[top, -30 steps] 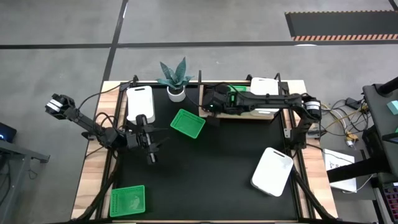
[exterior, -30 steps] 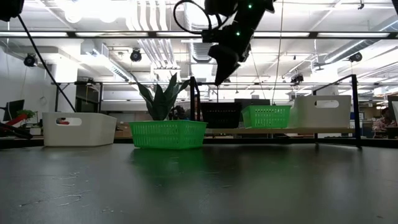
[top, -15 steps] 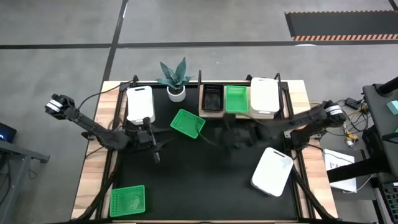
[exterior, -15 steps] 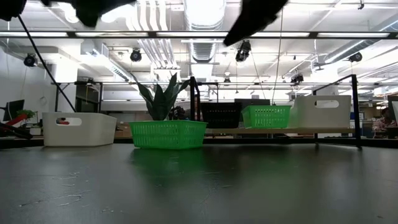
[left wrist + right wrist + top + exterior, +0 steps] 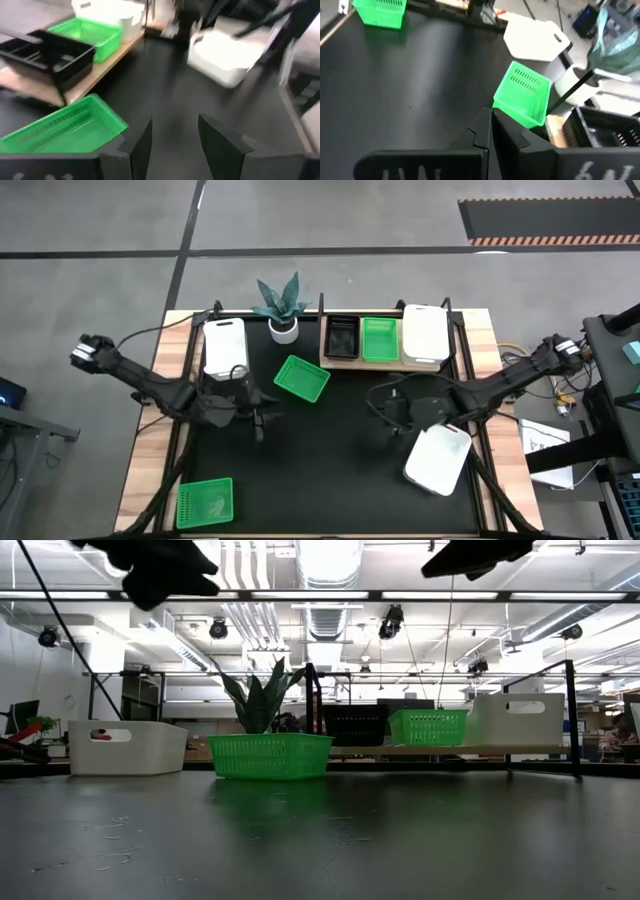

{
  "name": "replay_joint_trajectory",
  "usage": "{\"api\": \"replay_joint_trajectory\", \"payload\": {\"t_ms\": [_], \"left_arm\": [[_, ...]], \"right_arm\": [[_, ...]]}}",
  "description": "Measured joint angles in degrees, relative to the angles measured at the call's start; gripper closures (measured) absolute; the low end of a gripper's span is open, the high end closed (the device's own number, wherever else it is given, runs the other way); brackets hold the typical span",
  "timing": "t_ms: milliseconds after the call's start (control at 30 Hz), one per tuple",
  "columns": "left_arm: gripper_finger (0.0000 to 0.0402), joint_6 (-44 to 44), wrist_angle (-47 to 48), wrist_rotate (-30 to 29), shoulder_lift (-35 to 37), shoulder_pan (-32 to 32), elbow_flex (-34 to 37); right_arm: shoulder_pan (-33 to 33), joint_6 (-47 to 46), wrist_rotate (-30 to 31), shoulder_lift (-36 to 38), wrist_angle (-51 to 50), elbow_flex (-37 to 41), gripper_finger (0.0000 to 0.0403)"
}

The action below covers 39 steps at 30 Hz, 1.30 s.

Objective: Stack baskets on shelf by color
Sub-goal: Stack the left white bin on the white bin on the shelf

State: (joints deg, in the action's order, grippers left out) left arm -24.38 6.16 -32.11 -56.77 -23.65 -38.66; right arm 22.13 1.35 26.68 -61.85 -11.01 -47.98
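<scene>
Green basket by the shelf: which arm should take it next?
Left, probably. The left gripper is open and empty just beside the green basket, which shows close ahead in its wrist view. The right gripper is shut and sits farther off, nearer the white basket.

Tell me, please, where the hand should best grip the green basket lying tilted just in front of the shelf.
Probably one of the green basket's thin mesh walls, pinched over the rim from above: it sits upright and open-topped, clear of the shelf, and the open left hand is closest.
</scene>
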Motion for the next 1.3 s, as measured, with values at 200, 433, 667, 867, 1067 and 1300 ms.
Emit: {"api": "replay_joint_trajectory", "payload": {"t_ms": [200,433,667,867,1067,1300], "left_arm": [[0.0256,-3.80,39.73,1.83,-2.31,6.99,-15.00],[0.0256,0.75,59.14,4.78,-4.90,15.80,-14.78],[0.0256,9.35,59.37,7.84,-7.89,23.72,-11.54],[0.0256,16.35,59.33,7.69,-11.07,30.86,-10.69],[0.0256,23.30,58.40,7.66,-14.68,36.48,-10.62],[0.0256,26.99,57.81,7.80,-17.51,39.96,-10.62]], "right_arm": [[0.00,2.19,-0.04,5.10,2.37,3.77,0.0394],[0.02,1.72,-1.92,5.89,2.38,4.45,0.0394],[0.02,1.76,-2.84,5.54,2.34,4.45,0.0394],[0.02,1.69,-2.87,5.54,2.34,4.47,0.0394],[0.02,1.69,-2.89,5.54,2.32,4.50,0.0394],[0.02,1.69,-2.89,5.54,2.18,4.50,0.0394]]}}
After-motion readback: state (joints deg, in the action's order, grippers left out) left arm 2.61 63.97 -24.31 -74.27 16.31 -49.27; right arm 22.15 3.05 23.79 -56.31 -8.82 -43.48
